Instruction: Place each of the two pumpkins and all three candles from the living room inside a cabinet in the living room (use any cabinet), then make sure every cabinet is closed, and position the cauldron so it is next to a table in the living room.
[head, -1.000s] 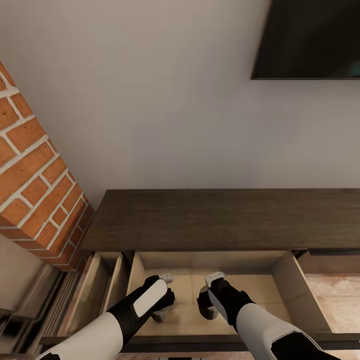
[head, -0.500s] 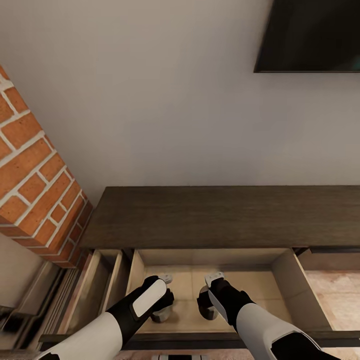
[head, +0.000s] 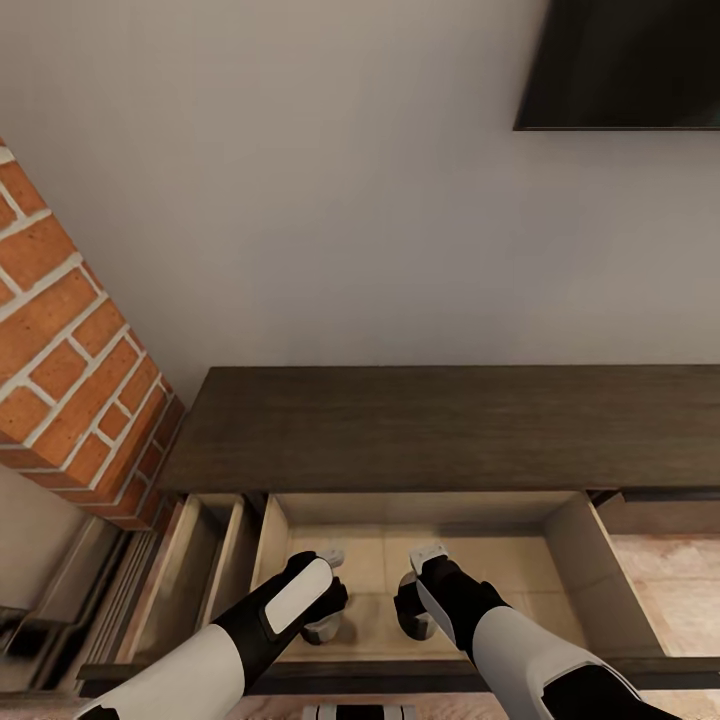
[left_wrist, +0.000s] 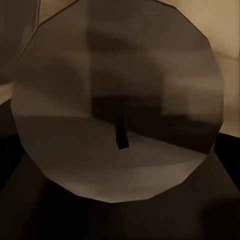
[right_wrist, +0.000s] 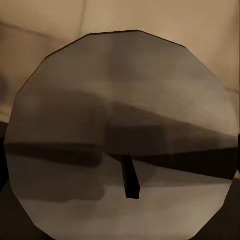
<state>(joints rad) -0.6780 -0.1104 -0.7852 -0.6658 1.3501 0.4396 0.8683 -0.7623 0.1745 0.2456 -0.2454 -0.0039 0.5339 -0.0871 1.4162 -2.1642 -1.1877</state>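
The dark brown cabinet (head: 430, 425) stands against the wall with a wide drawer (head: 585, 570) pulled out, pale beige inside. Both my arms reach down into that drawer. My left gripper (head: 325, 612) is shut on a grey-olive candle (head: 322, 631), whose round top and dark wick (left_wrist: 120, 132) show close up in the left wrist view. My right gripper (head: 418, 608) is shut on a second candle (head: 412, 628), likewise seen from above with its wick (right_wrist: 130, 180) in the right wrist view. Both candles hang low over the drawer floor. Pumpkins and cauldron are out of view.
A red brick column (head: 70, 370) rises at the left, close to the cabinet's end. A narrower open compartment (head: 200, 570) lies left of the drawer. A dark screen (head: 620, 60) hangs on the wall upper right. Tiled floor (head: 670, 590) shows right of the drawer.
The whole picture has shifted: cabinet, brick column and screen sit a little higher, so the camera moved. Both grippers keep their places in the picture, candles still in them.
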